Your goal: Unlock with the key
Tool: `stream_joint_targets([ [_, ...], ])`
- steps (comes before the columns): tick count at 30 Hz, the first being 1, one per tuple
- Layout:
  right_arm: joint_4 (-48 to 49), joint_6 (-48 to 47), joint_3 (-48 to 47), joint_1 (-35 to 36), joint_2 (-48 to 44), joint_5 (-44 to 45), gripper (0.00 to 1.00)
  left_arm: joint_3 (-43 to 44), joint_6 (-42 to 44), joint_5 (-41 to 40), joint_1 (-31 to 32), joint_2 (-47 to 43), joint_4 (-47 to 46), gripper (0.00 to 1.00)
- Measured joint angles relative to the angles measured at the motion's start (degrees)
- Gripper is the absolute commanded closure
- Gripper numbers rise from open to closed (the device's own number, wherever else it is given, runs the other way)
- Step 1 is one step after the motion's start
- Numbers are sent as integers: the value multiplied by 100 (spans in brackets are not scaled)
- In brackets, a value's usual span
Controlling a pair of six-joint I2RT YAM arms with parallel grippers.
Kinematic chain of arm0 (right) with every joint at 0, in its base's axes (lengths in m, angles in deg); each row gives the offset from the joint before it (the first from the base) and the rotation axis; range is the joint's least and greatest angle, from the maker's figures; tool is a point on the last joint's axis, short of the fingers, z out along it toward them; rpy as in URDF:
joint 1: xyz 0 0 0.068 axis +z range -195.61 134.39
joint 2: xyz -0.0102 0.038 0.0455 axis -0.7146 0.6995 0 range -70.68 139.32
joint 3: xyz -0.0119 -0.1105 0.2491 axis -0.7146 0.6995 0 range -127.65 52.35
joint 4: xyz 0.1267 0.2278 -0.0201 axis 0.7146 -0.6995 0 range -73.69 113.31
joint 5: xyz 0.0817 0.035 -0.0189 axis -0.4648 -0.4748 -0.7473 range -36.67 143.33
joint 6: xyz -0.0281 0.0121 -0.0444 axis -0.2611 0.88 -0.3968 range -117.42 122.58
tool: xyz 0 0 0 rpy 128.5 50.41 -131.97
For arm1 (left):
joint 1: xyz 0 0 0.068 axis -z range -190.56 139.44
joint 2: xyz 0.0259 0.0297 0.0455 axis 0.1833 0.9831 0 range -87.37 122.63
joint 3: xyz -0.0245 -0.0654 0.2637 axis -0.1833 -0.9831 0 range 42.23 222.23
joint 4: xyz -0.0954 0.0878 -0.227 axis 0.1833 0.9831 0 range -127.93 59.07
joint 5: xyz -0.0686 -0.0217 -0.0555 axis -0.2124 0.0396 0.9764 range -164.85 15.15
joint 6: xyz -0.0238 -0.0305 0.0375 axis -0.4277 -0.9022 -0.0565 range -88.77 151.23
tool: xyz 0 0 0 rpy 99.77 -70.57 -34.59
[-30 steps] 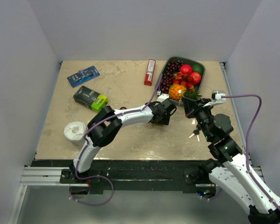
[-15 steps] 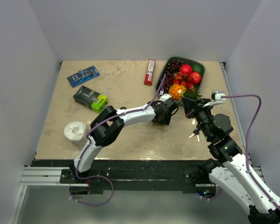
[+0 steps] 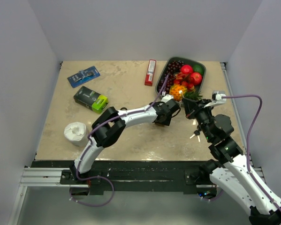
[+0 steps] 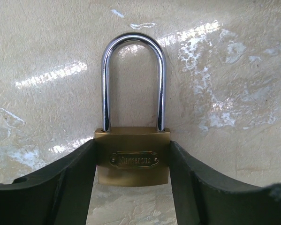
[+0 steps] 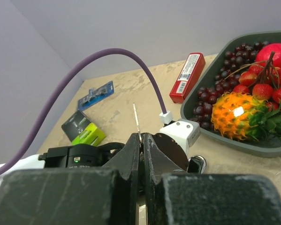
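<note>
Padlock and key, each held, just off the near side of the fruit tray (image 5: 234, 144).
Left gripper (image 4: 132, 151) closed on the brass body of the padlock (image 4: 133, 161), which lies flat on the table (image 4: 224, 70) near the tray's near-left corner. Right gripper (image 5: 141, 138) clamped shut on the key (image 5: 136, 117), blade upright, by the tray's near edge.

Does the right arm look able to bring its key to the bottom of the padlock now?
Probably not: the padlock lies flat, its bottom end facing into the left gripper, whose fingers flank its body. The right gripper holds the key nearby.
</note>
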Motion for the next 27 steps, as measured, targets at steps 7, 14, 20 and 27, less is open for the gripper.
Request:
stream_joint_targets([
  [7, -136, -31, 0, 0, 7, 70, 100, -629, 90, -17, -13, -297, -597, 100],
  [14, -61, -20, 177, 0, 173, 9, 100, -2013, -7, 426, -509, -1143, -1749, 100],
  [20, 166, 55, 649, 2, 444, -269, 100, -3064, -533, 1196, -1019, -1703, -3001, 100],
  [27, 1084, 345, 1495, 531, 1193, -382, 100, -3679, -1165, 1764, -1322, -1895, -3998, 100],
])
